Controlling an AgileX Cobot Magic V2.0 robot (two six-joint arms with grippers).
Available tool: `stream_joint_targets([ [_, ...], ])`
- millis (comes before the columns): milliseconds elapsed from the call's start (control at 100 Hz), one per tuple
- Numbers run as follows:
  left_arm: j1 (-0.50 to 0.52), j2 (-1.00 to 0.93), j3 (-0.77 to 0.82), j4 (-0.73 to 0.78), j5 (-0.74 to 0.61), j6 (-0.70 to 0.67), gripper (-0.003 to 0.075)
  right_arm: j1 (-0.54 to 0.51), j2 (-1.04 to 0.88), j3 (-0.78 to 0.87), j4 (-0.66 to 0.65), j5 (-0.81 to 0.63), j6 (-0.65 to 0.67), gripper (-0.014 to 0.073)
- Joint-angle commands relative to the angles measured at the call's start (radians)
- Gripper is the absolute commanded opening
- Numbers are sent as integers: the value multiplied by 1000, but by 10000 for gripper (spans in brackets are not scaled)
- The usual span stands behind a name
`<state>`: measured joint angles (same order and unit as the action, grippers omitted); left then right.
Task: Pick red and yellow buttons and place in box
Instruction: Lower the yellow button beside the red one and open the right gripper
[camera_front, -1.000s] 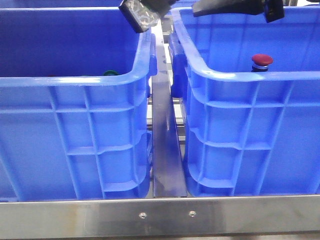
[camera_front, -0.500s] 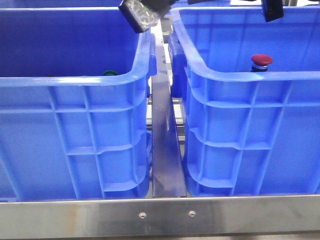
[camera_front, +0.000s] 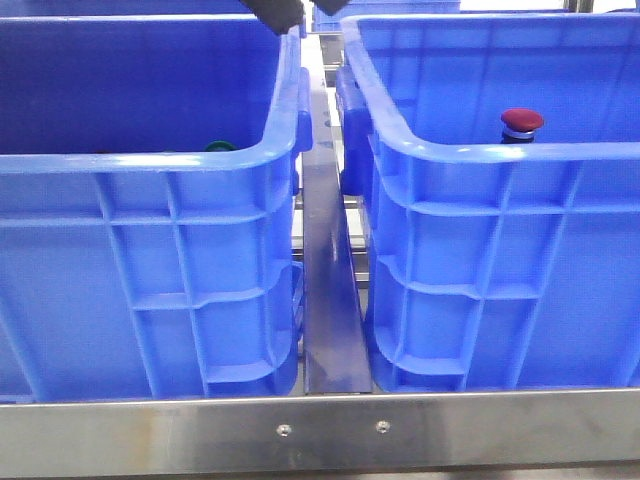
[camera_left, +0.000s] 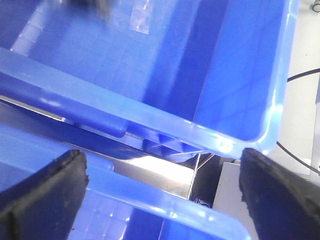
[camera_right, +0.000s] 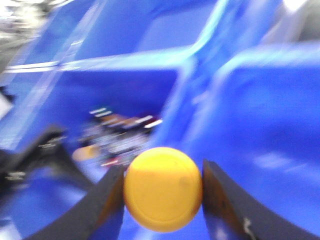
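Note:
The red button (camera_front: 522, 122) stands upright inside the right blue box (camera_front: 500, 152), near its front wall. My right gripper (camera_right: 163, 175) is shut on the yellow button (camera_right: 163, 192), its cap held between both fingers above blue crate walls; this view is blurred. My left gripper (camera_left: 162, 195) is open and empty, hanging over the gap between the two crates. Only a dark tip of the left arm (camera_front: 278, 12) shows at the top of the front view.
The twin blue crate (camera_front: 150, 160) stands on the left, with a green cap (camera_front: 220, 146) just showing over its rim. A metal rail (camera_front: 330, 300) runs between the crates. Several blurred parts (camera_right: 117, 135) lie in a crate below the right gripper.
Both arms have risen towards the top of the front view; the right arm has left it and the left arm has almost gone. The red button has not moved.

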<state>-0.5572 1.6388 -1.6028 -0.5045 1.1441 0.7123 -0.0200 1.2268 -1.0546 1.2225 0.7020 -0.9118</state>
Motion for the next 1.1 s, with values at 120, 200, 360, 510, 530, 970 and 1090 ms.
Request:
stream_joint_targets([
  [120,-8,-46,-25,-49,-22,0,584,-9,-125,63,-172,-331,-34,203],
  [200,-8,-46,-25,-49,-22,0,584,-9,-133,116,-220,-458,-35,203],
  [360,-8,-46,-25,-49,-17,0,584,-9,-120,200,-241,-655,-35,203],
  [510,-8,-46,-25,-49,-3,0,584,-9,-52,217,-236,-793,-35,203],
  [530,-8,-46,-25,-49,-3,0,584,-9,-38,216,-236,-811,-35,203],
  [970,-8,-46,-25,-48,-3,0,568,-9,240,120,-236,-899,-35,203],
  [1090,-8,-46,-25,-48,-3,0,545,-9,306,69,-236,-896,-35,203],
])
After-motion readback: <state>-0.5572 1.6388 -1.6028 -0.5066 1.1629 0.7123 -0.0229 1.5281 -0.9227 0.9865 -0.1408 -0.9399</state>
